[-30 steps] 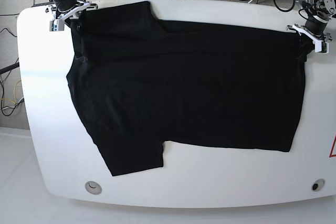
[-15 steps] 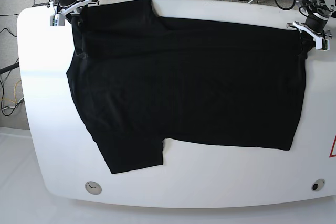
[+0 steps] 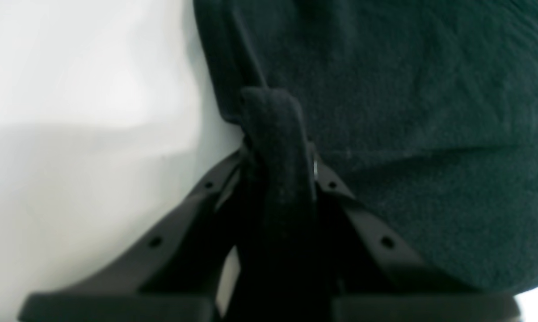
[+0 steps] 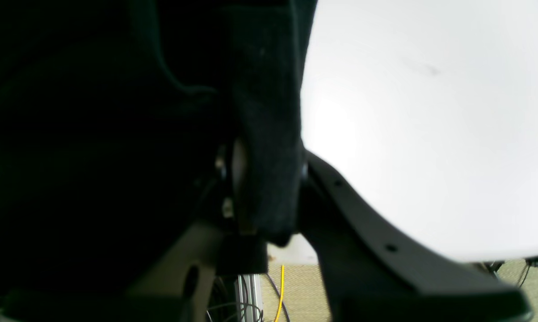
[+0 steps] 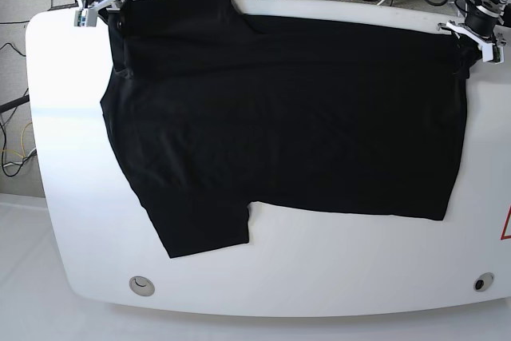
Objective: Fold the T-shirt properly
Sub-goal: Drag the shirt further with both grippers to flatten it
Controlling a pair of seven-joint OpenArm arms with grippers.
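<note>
T-shirt [image 5: 287, 109] dragged farther back (claws clamped)

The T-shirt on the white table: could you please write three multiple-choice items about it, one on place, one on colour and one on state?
1. Where does the left pincer grip the T-shirt?
A. the far corner on the base view's right
B. the near sleeve
C. the shirt's middle

2. What colour is the T-shirt?
A. white
B. black
C. red

3. How does the T-shirt lie on the table?
A. rolled into a ball
B. folded into a small square
C. spread nearly flat, pinched at two far corners

Answers:
1 A: the left pincer is shut on fabric at that corner.
2 B: plain black against the white top.
3 C: it lies spread, with the right pincer on the other far corner.
</note>
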